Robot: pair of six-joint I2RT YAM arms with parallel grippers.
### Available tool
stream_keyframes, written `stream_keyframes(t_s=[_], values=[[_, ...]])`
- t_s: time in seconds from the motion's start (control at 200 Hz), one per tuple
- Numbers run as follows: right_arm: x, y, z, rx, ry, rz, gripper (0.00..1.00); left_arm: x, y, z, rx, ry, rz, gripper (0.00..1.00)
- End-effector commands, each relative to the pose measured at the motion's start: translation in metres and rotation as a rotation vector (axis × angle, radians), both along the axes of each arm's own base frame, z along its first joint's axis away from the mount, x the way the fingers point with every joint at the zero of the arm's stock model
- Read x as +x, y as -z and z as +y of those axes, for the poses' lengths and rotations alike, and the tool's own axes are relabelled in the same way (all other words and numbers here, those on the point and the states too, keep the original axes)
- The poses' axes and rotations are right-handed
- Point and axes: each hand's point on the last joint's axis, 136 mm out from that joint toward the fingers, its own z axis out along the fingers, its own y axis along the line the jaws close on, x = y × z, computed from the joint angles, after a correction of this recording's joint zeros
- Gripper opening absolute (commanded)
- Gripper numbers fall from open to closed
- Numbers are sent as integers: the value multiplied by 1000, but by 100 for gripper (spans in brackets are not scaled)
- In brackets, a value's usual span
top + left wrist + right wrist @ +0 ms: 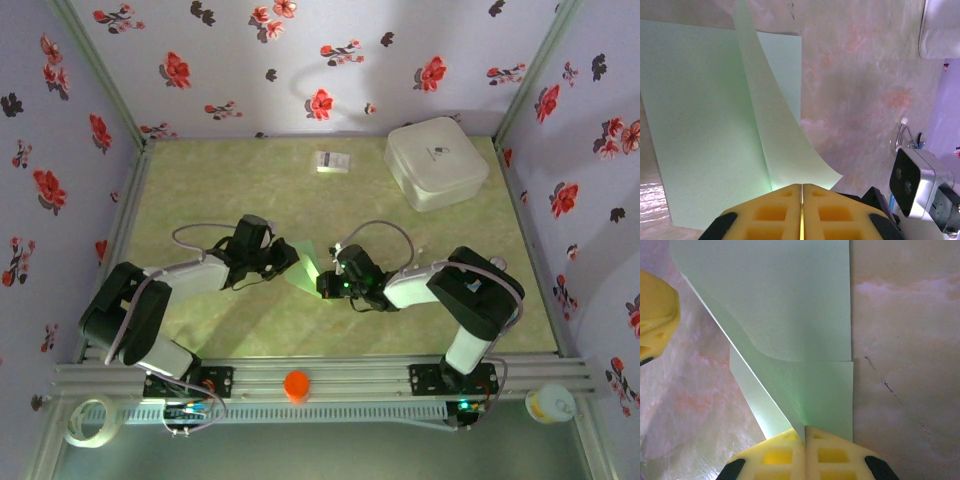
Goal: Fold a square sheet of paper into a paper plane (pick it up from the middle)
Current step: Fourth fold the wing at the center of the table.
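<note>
Top external: square sheet of paper (pixel 304 268) between arms, mid table (pixel 230 180), closer to near edge. Only one squeezes it: left gripper (pixel 801 189) is shut, empty, above the paper, right gripper (pixel 805 431) pinches edge. Looks like early fold. Next: lay flap down, match edges, press crease.

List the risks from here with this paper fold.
1. The right gripper pinches the thin green sheet; pulling may tear it.
2. The lifted flap curls loosely, uncreased, so it may land skewed and crease crookedly.
</note>
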Motion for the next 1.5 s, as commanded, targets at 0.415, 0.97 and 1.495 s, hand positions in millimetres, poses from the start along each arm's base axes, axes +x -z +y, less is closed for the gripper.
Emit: stream_keyframes(t_s=[0.415,0.97,1.495], values=[[-8,16,-9,-10,14,75,6,-5,4,-8,-33,32,10,7],[-8,18,-8,6,14,120,8,1,13,-29,-70,77,17,7],[-10,18,-4,-2,-16,152,5,8,15,-30,-64,58,1,8]])
